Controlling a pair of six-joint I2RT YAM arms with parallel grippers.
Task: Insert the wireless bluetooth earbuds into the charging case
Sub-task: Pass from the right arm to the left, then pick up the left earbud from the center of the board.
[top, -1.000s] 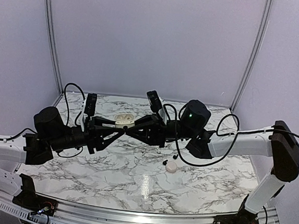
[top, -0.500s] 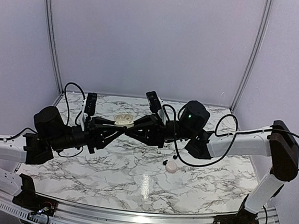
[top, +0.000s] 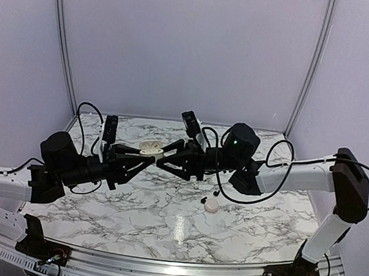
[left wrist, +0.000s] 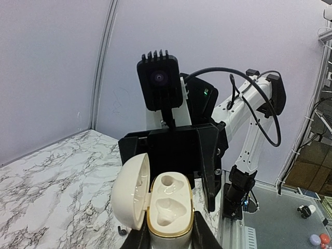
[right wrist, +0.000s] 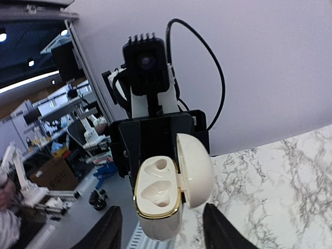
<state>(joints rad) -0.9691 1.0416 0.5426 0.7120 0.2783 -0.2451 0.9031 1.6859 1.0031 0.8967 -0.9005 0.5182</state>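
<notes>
My left gripper point(top: 149, 152) is shut on a cream charging case point(left wrist: 171, 207) with a gold rim, held upright above the table. Its lid is open to the side and both cavities are empty. The case also shows in the right wrist view point(right wrist: 158, 199). My right gripper point(top: 168, 160) is open and empty, facing the case at close range, its fingers point(right wrist: 106, 231) spread on either side of it. Tiny black earbuds point(top: 203, 200) and a white one point(top: 195, 185) lie on the marble table right of centre. Others show in the left wrist view point(left wrist: 89, 211).
A small round white pebble-like case point(top: 211, 205) lies on the marble table point(top: 133, 204) next to the black buds. Both arms meet above the table's middle. The right arm's wrist camera point(left wrist: 159, 83) stands just beyond the held case. Grey walls enclose the back and sides.
The right gripper has opened wider a little to the right of the case. The left gripper still holds the open case in nearly the same place.
</notes>
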